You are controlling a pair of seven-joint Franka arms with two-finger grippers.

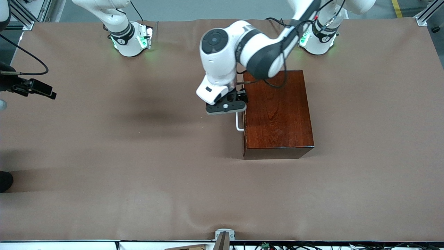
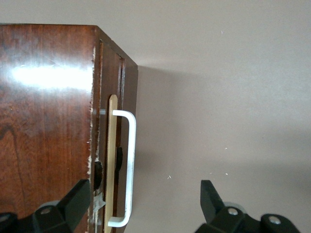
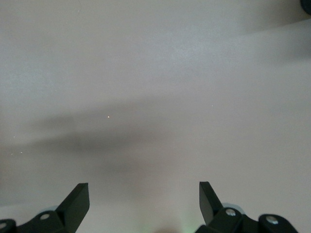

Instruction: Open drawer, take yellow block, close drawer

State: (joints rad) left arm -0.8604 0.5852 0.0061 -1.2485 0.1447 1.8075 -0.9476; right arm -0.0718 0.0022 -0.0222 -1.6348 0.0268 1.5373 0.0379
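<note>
The dark reddish-brown wooden box (image 1: 277, 111) stands mid-table. Its drawer looks shut, with the front facing the right arm's end of the table. The white loop handle (image 1: 238, 124) sticks out from that front. My left gripper (image 1: 233, 108) hangs just above the handle's end farther from the front camera. In the left wrist view the left gripper (image 2: 144, 200) is open and the handle (image 2: 129, 160) lies between its fingers, untouched. One finger is over the box's top edge, the other over the table. The yellow block is hidden. My right gripper (image 3: 144, 196) is open and empty over bare tablecloth.
A brown cloth (image 1: 138, 166) covers the table. A black part with a cable (image 1: 33, 87) sticks in at the table's edge at the right arm's end. The two arm bases stand along the edge farthest from the front camera.
</note>
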